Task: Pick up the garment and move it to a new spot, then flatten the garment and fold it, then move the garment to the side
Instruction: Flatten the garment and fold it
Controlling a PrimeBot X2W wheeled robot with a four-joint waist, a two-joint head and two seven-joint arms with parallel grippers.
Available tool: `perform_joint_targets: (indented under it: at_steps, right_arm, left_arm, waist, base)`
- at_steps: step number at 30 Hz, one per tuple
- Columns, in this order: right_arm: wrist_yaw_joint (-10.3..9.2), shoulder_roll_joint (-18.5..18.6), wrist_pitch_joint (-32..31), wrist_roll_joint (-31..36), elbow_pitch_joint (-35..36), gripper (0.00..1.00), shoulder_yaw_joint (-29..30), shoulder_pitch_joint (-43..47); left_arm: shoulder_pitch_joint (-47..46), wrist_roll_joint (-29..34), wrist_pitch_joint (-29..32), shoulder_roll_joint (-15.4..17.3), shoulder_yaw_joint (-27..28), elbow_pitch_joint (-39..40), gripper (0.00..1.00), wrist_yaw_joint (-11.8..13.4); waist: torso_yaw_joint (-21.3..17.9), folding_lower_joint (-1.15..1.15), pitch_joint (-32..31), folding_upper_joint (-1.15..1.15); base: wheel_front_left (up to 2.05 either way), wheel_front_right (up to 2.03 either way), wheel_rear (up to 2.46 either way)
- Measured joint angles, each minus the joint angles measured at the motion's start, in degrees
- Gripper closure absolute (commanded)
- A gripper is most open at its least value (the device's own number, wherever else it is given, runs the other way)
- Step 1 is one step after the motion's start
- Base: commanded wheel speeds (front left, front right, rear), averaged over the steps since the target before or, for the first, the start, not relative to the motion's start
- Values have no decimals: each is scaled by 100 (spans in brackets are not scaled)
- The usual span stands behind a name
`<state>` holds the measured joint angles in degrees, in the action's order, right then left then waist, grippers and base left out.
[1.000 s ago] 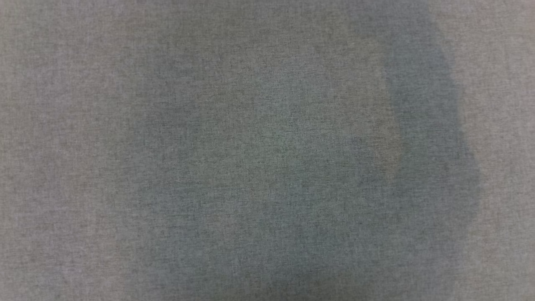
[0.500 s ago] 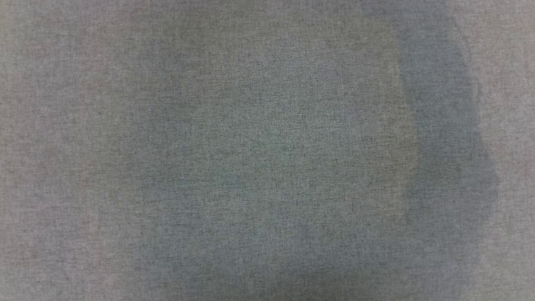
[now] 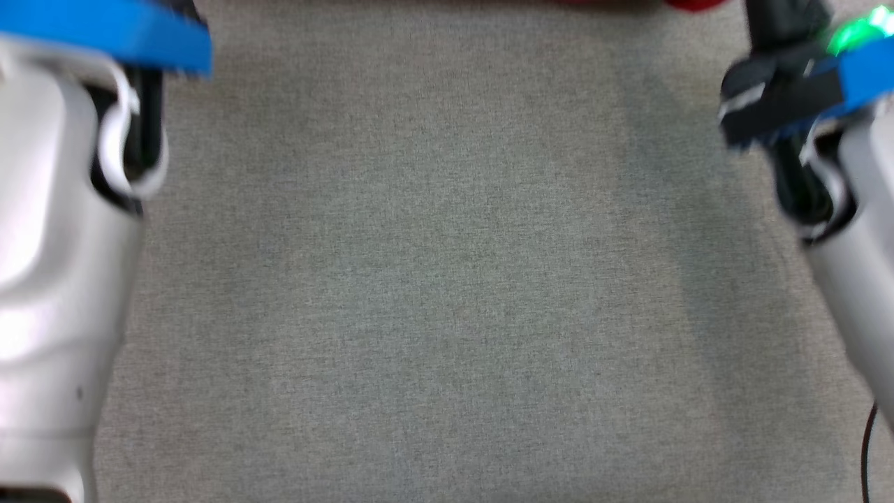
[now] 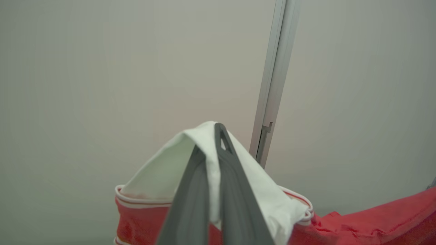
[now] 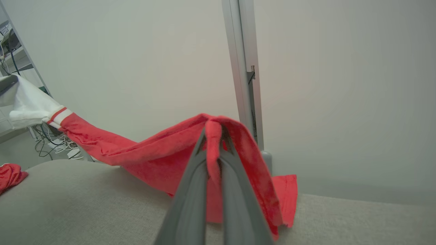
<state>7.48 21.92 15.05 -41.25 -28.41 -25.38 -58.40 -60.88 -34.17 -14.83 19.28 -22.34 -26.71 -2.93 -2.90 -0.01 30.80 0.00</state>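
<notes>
A: Two places of the garment are pinched?
B: Yes. Its white part is clamped by the left gripper, and its red part by the right gripper.
A: Where is it found?
B: It is hung between them, over the grey surface. In the head view, red is seen at 12 o'clock.

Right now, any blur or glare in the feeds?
Head view: motion-smeared, left forearm and right forearm soft, green light flaring. Left wrist view: garment slightly soft, wall evenly lit. Right wrist view: sharpest, though the right end effector blurs near the lens.
</notes>
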Motion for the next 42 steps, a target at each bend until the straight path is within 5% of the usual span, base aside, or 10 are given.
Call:
perform_joint_targets:
  at_steps: [11,22,42]
  right_arm:
    - [0,-16,-1,86,917,100,-8,2429]
    - [0,19,-1,37,973,100,-24,3961]
    - [0,76,-536,165,2001,100,686,6372]
  left_arm:
    - [2870,-300,-15,25,192,1647,100,666]
    - [5182,-378,-16,-160,309,2262,100,981]
    - [7045,-519,4,-178,344,2795,100,1199]
  waist:
    - [49,-1,-566,0]
    - [156,-1,-1389,0]
    - [268,0,-2186,0]
  base:
    - [0,0,0]
    - [0,0,0]
    - [0,0,0]
